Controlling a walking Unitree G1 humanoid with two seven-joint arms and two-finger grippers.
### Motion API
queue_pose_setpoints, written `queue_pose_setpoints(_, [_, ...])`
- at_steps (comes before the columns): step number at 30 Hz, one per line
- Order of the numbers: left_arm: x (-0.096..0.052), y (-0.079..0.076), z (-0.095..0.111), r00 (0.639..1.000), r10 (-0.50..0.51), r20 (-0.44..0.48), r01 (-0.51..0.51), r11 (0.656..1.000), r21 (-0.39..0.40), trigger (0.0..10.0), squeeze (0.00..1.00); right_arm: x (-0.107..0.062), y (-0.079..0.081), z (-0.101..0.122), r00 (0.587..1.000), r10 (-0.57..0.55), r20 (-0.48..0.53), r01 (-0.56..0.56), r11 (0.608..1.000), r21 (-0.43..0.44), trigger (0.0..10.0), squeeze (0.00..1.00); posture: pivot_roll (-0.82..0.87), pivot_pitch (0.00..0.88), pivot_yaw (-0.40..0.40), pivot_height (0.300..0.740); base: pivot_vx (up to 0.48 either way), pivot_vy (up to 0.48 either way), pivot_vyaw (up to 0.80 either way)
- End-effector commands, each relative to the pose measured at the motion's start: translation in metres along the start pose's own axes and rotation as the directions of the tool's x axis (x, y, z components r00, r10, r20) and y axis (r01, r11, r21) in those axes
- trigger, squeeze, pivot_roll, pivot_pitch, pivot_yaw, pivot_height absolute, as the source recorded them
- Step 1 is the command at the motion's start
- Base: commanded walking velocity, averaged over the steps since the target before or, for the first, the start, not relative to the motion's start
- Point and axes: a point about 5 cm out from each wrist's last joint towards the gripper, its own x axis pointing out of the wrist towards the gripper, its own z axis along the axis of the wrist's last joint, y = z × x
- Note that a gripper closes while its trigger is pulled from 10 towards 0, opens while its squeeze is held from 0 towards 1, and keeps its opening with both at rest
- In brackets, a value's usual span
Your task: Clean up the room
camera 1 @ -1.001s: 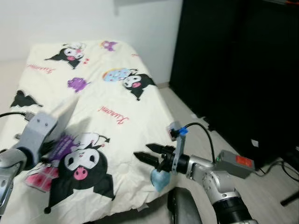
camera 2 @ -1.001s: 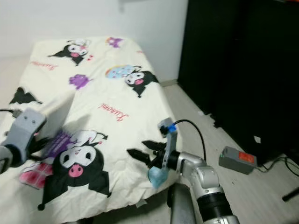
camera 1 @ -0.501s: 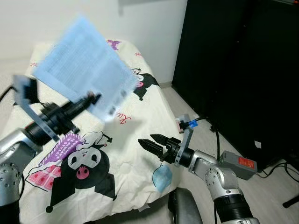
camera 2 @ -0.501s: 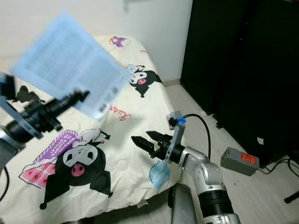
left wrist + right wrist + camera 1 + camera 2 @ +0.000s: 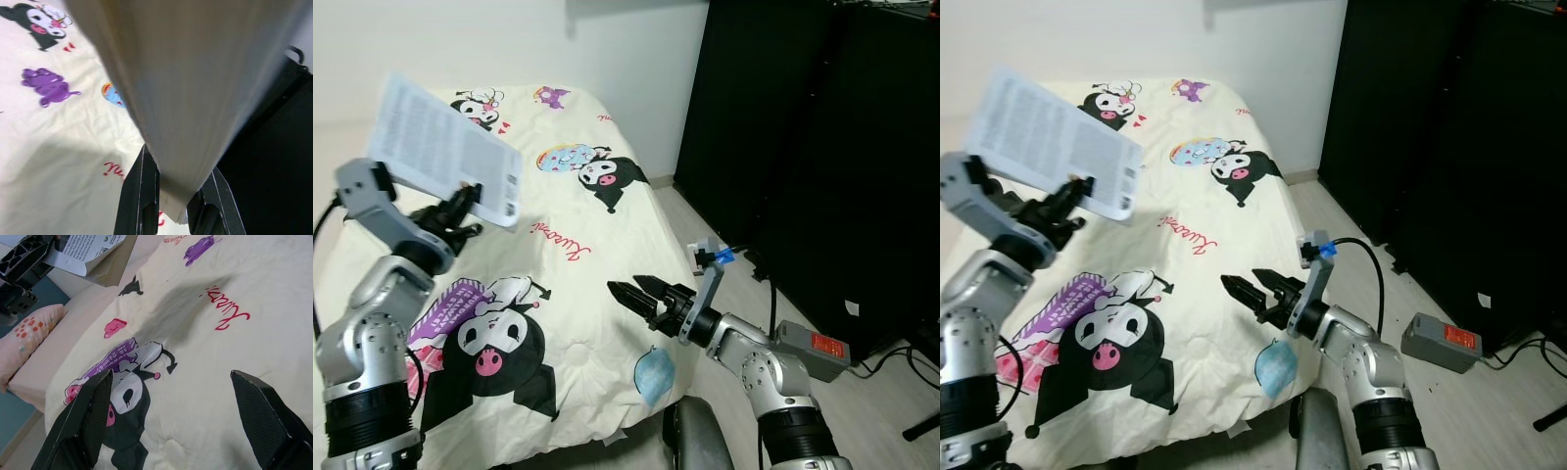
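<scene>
My left hand (image 5: pixel 465 204) grips the booklet (image 5: pixel 440 152), upper left, above the bed (image 5: pixel 578 294); stowing remains. Right hand (image 5: pixel 631 292) wide, empty.

Both arms are silver metal with ribbed black bands at the joints, and each ends in two long black fingers. The right gripper (image 5: pixel 628 291) carries a grey wrist bracket with a blue clip and a looping black cable. The left gripper (image 5: pixel 462 199) has a pale grey wrist block with a black cable.

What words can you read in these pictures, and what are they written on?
Printed booklet held up in the left hand: dense small text, too small to read.
Bedspread: red cursive word, not clearly legible.
Grey box on the floor: red label, too small to read.
</scene>
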Motion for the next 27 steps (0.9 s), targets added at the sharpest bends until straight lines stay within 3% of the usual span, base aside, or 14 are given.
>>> queue_pose_setpoints(1, [0.001,-0.006,-0.001,1.0,-0.017,0.005,0.017,1.0,-0.003,10.0,0.0,-0.001,-0.002,0.0,1.0,-0.01,0.019,0.01,1.0,0.009,10.0,0.0,-0.04,0.025,-0.045,0.506,0.0,0.0,0.0])
queue_pose_setpoints(3, [0.001,-0.022,-0.015,0.996,-0.086,-0.021,0.086,0.996,-0.019,10.0,0.0,-0.004,-0.004,-0.001,0.999,-0.026,0.027,0.025,0.999,0.019,10.0,0.0,-0.04,0.023,-0.048,0.516,-0.24,0.0,0.0])
queue_pose_setpoints(6, [0.0,-0.033,-0.021,0.992,-0.125,-0.014,0.125,0.992,0.002,10.0,0.0,-0.005,-0.005,-0.004,0.999,-0.032,0.026,0.032,0.999,0.025,10.0,0.0,-0.04,0.022,-0.048,0.525,0.0,0.0,0.0])
queue_pose_setpoints(10, [0.0,-0.033,-0.021,0.992,-0.125,-0.014,0.125,0.992,0.002,10.0,0.0,-0.005,-0.005,-0.004,0.999,-0.032,0.026,0.032,0.999,0.025,10.0,0.0,-0.04,0.022,-0.048,0.525,0.0,0.0,0.0])
queue_pose_setpoints(16, [0.001,-0.046,-0.049,0.99,-0.112,-0.084,0.113,0.994,0.005,10.0,0.0,-0.005,-0.007,-0.005,0.998,-0.048,0.036,0.046,0.998,0.032,10.0,0.0,-0.04,0.023,-0.046,0.549,-0.046,0.0,0.0])
queue_pose_setpoints(25, [0.003,-0.049,-0.052,0.99,-0.111,-0.085,0.111,0.994,-0.001,10.0,0.0,-0.006,-0.008,-0.004,0.997,-0.06,0.056,0.058,0.998,0.034,10.0,0.0,-0.04,0.028,-0.044,0.573,0.0,0.0,0.0])
queue_pose_setpoints(27, [0.003,-0.05,-0.056,0.987,-0.107,-0.121,0.109,0.994,0.012,10.0,0.0,-0.006,-0.008,-0.004,0.996,-0.061,0.058,0.059,0.998,0.035,10.0,0.0,-0.04,0.028,-0.042,0.578,-0.446,0.0,0.0])
